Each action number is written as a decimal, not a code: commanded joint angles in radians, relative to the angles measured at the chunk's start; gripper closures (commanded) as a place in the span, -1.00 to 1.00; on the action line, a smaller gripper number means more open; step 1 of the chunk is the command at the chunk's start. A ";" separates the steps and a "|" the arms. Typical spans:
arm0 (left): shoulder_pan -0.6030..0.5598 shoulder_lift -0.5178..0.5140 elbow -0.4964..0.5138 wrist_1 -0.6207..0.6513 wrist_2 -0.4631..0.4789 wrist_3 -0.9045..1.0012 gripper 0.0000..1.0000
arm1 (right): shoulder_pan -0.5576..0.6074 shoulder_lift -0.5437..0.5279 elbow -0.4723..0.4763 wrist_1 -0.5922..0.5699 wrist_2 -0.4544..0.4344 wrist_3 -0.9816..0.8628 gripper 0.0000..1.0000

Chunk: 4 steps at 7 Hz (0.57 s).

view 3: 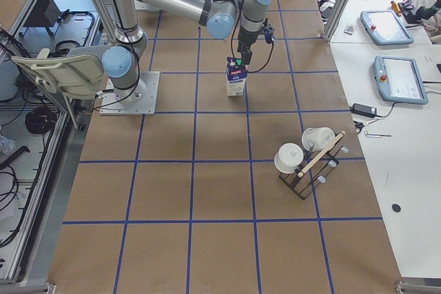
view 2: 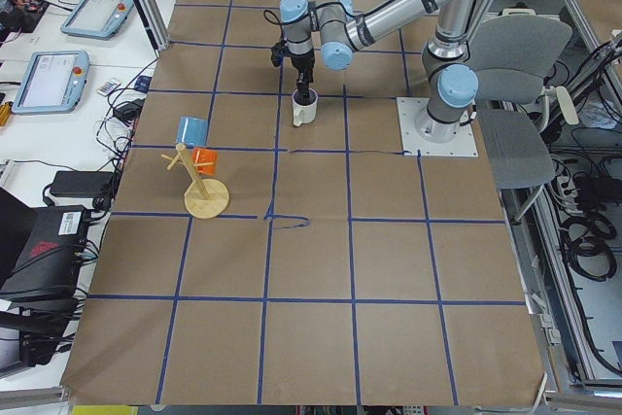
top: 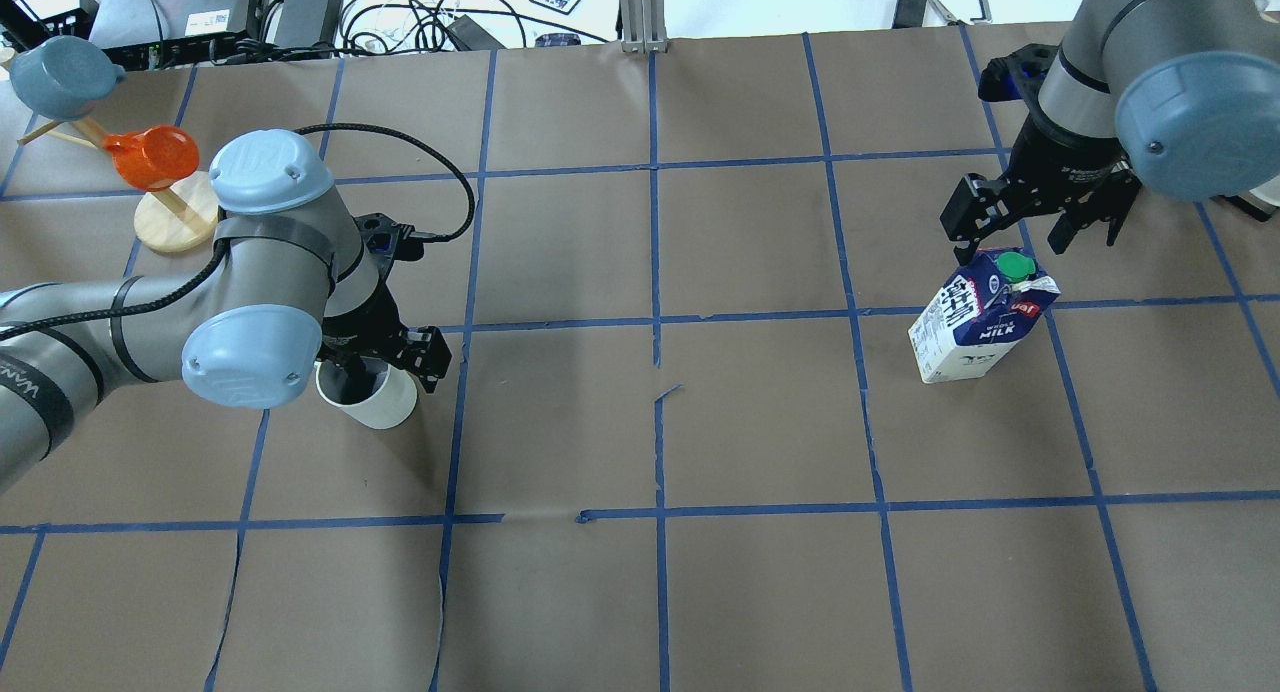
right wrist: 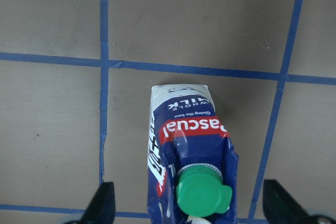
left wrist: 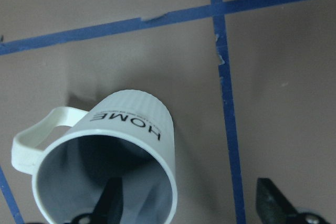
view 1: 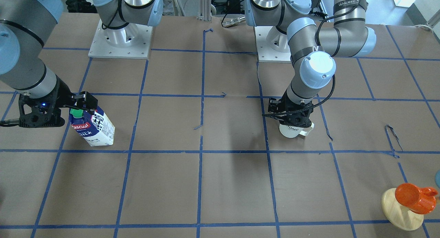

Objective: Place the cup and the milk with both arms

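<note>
- Left gripper [left wrist: 187, 190] is wide open at the cup [left wrist: 131, 124]: one finger dips inside, the other sits outside, clear of the wall.
- Cup stands upright on the table [top: 760, 422].
- Right gripper [right wrist: 189, 195] gapes over the milk [right wrist: 191, 129], which stands upright and centred between the fingers, with gaps on both sides.

brown blue-taped table [top: 750, 592] under cup [top: 388, 406], milk [top: 972, 324] and pale wooden disc [top: 175, 229]
</note>
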<state>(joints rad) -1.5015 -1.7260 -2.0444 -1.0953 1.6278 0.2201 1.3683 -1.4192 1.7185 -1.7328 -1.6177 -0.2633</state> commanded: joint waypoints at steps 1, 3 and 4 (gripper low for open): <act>0.003 -0.012 0.006 0.005 0.004 -0.002 1.00 | -0.014 0.019 0.001 -0.001 0.002 0.009 -0.98; 0.004 -0.007 0.012 0.011 0.003 -0.048 1.00 | -0.014 0.031 0.003 0.001 0.002 0.016 -0.77; -0.003 -0.010 0.039 0.017 0.000 -0.150 1.00 | -0.014 0.031 0.010 -0.001 0.002 0.016 -0.77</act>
<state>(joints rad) -1.4992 -1.7352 -2.0288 -1.0847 1.6304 0.1650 1.3548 -1.3907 1.7224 -1.7327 -1.6154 -0.2484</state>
